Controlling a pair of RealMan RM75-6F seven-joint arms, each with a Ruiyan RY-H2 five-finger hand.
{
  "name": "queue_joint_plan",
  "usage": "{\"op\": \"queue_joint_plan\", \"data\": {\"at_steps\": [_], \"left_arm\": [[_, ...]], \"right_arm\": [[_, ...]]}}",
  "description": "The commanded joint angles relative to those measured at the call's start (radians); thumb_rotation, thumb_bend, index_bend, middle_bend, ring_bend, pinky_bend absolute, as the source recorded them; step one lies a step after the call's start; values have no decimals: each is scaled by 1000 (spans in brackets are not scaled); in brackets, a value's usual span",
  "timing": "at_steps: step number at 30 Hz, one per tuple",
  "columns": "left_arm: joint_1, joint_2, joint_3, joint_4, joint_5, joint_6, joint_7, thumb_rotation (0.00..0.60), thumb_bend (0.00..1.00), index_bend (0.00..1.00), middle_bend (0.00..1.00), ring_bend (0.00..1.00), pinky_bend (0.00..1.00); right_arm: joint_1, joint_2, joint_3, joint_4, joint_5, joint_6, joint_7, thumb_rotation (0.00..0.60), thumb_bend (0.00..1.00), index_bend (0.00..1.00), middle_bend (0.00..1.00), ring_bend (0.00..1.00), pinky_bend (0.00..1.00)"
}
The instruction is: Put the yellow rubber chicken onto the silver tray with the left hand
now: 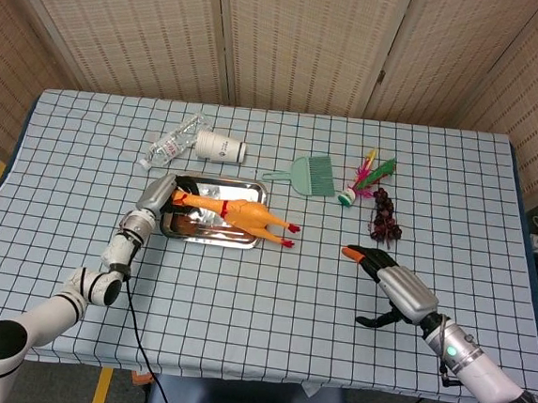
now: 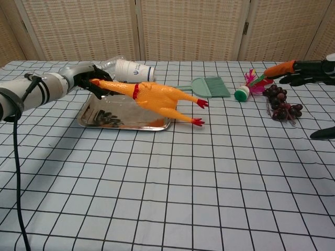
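Observation:
The yellow rubber chicken (image 1: 240,214) (image 2: 159,99) has a red collar and red feet. My left hand (image 1: 163,198) (image 2: 86,81) grips its head and neck at the tray's left end. Its body lies low over the silver tray (image 1: 183,232) (image 2: 104,123), and its legs stick out past the tray's right edge. Whether the body touches the tray I cannot tell. My right hand (image 1: 389,283) (image 2: 309,70) hovers over the table at the right with its fingers spread and holds nothing.
A paper cup (image 1: 221,146) and a clear plastic bottle (image 1: 167,146) lie behind the tray. A green brush (image 1: 311,175), a feathered shuttlecock (image 1: 361,181) and dark grapes (image 1: 384,221) lie to the right.

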Motion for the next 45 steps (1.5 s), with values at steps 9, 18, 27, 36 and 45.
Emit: {"op": "queue_joint_plan", "data": {"at_steps": [9, 18, 27, 36, 45], "left_arm": [[3, -17, 41, 36, 47, 86, 26, 600, 431, 0, 0, 0, 72], [-2, 39, 96, -10, 58, 26, 155, 600, 396, 0, 0, 0, 29], [-27, 59, 118, -31, 31, -61, 262, 600, 395, 0, 0, 0, 20], [-76, 108, 126, -86, -19, -200, 358, 600, 410, 0, 0, 0, 5], [-128, 191, 118, -174, -129, -329, 426, 600, 394, 0, 0, 0, 4]], "right_arm": [[-21, 27, -11, -36, -13, 26, -17, 600, 116, 0, 0, 0, 0], [-35, 44, -19, -45, -36, 50, 5, 600, 116, 0, 0, 0, 0], [-45, 61, -25, -45, -53, 68, 37, 600, 116, 0, 0, 0, 0], [-51, 59, -30, -26, -55, 69, 70, 600, 116, 0, 0, 0, 0], [-57, 59, -38, -1, -78, 86, 119, 600, 116, 0, 0, 0, 0]]}}
